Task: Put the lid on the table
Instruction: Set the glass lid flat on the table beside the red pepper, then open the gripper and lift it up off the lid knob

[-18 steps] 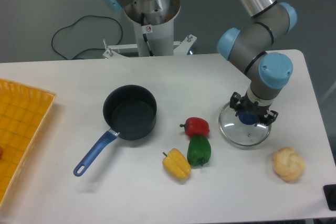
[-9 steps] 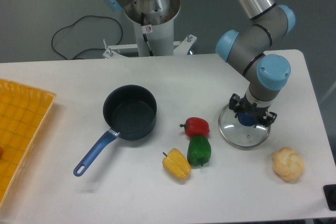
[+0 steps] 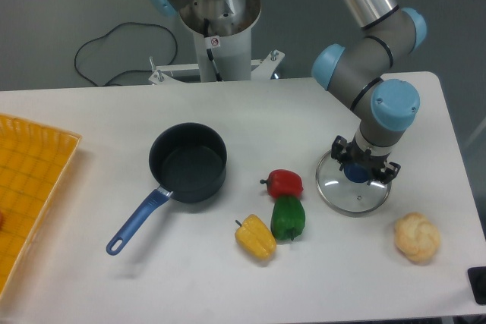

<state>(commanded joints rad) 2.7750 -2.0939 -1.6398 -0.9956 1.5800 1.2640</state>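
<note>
The lid [image 3: 353, 184] is lying flat on the white worktop [image 3: 114, 119], right of the saucepan [image 3: 187, 162], with the pincer [image 3: 357, 171] sitting over its blue knob; whether it is clenched or released cannot be told. Red [image 3: 285, 183], green [image 3: 288, 217] and yellow [image 3: 256, 237] peppers are lying between saucepan and lid. No readable writing is showing.

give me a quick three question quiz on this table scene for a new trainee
1. True or false: the lid sits on the saucepan.
2. Which pepper lies nearest the lid? A) yellow pepper B) red pepper C) green pepper
3. Fill in: the gripper is at the lid's blue ____.

Key:
1. False; it is on the table, right of the peppers.
2. B
3. knob
</note>
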